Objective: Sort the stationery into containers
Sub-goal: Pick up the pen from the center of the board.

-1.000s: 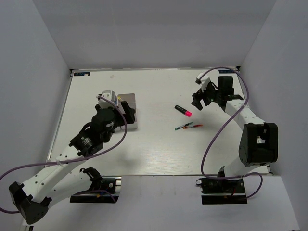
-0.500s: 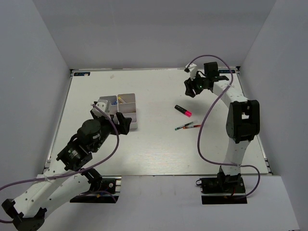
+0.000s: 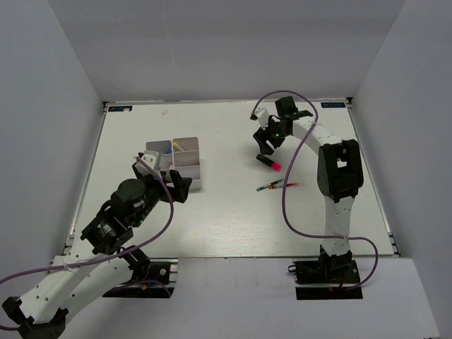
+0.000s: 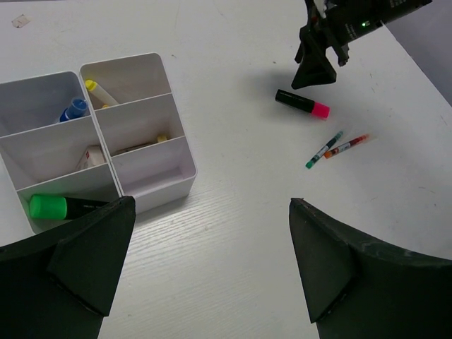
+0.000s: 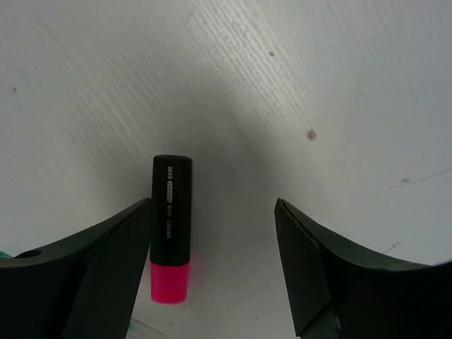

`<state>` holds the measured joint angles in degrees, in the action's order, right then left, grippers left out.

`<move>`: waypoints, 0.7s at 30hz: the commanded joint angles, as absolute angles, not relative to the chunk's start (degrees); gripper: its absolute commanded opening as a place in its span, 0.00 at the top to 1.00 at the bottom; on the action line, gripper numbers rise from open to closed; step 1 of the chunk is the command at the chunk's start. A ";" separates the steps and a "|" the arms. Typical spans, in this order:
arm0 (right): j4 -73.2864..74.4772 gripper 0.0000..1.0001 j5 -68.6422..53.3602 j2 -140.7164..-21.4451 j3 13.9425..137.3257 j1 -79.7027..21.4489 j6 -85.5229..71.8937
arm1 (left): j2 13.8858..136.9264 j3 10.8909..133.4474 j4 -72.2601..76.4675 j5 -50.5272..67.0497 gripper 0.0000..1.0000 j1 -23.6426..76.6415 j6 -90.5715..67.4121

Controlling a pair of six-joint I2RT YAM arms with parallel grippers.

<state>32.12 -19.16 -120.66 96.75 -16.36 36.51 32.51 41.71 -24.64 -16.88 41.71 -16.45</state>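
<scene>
- Right wrist view: the right claw (image 5: 212, 206) is wide apart and holds nothing. The black highlighter with a pink end (image 5: 171, 226) lies flat on the white table (image 5: 318, 85) between the fingers, close beside one of them.
- Top view: this claw hangs just over that highlighter, well apart from the white plastic tray with six small boxes (image 3: 189, 171).
- Left wrist view: the left claw (image 4: 212, 203) is wide apart too, empty, near the tray.
- A black highlighter with a green end (image 4: 63, 207) lies in a near box of the tray.
- A thin green pen (image 4: 323, 149) and a thin red pen (image 4: 346, 145) lie side by side on the table.
</scene>
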 commanded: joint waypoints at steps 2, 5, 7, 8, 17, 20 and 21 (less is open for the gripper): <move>35.77 0.26 -15.91 -122.17 97.91 -18.01 38.06 | 32.17 41.57 -25.05 -14.95 0.00 41.40 -15.47; 36.82 0.27 -14.77 -122.69 97.38 -19.16 38.67 | 32.17 41.57 -25.05 -14.94 0.00 41.40 -15.47; 37.87 0.27 -14.33 -122.96 97.47 -19.95 39.37 | 32.17 41.57 -25.05 -14.41 0.00 41.40 -15.47; 37.97 0.27 -13.89 -123.31 97.47 -20.21 39.55 | 32.17 41.57 -25.05 -14.41 0.00 41.40 -15.47; 42.53 0.30 -9.93 -127.17 99.93 -21.62 41.22 | 32.17 41.04 -25.05 -13.36 0.00 41.40 -15.47; 44.03 0.34 -9.49 -127.62 100.55 -21.53 41.92 | 31.64 41.04 -25.05 -13.36 0.00 41.40 -15.47; 44.38 0.37 -9.14 -127.79 100.72 -21.62 42.10 | 31.64 41.04 -25.05 -13.36 0.00 41.40 -15.47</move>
<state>40.34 -10.98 -126.28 99.13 -21.41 40.69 32.38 41.60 -25.04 -14.28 41.71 -15.92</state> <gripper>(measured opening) 0.643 0.992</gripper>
